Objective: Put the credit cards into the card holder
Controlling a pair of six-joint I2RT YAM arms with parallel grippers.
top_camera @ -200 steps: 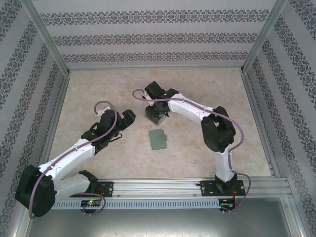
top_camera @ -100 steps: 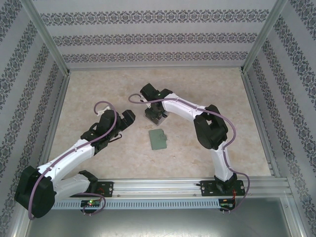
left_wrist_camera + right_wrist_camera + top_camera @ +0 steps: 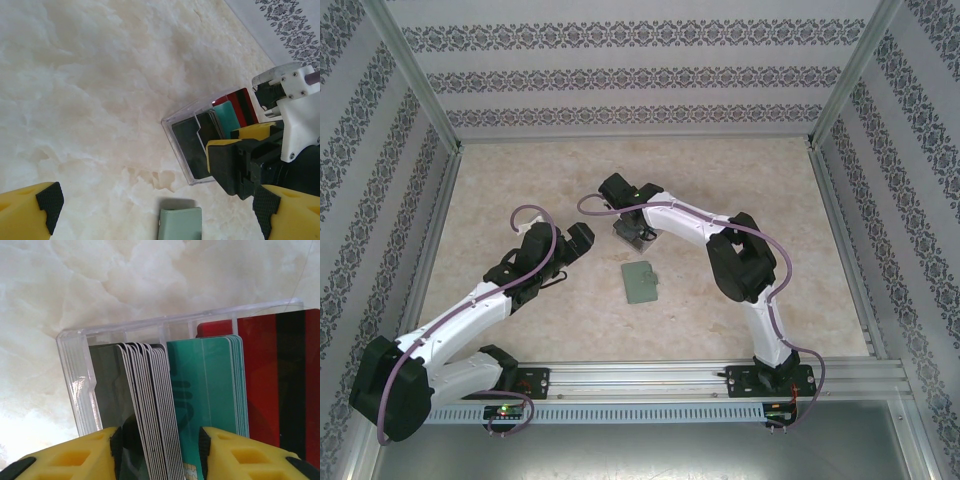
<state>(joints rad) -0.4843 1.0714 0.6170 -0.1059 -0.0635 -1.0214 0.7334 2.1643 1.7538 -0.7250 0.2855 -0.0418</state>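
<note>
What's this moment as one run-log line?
right gripper: astride dark grey plastic cards in clear slotted tray | left gripper: open | grey-green wallet: untouched

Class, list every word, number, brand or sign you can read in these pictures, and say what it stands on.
No readable text anywhere.
Teal-green plastic cards in the clear plastic slotted tray: a darker curved mark, no letters.
Red plastic card with a dark stripe, dark grey cards, flat grey-green card holder: no print visible.
Patterned wallpaper: ornament only.

A clear plastic tray point(image 3: 75, 367) sits on the marbled table point(image 3: 75, 100), directly under the right gripper point(image 3: 160, 442), ahead of the left gripper point(image 3: 157, 207).
</note>
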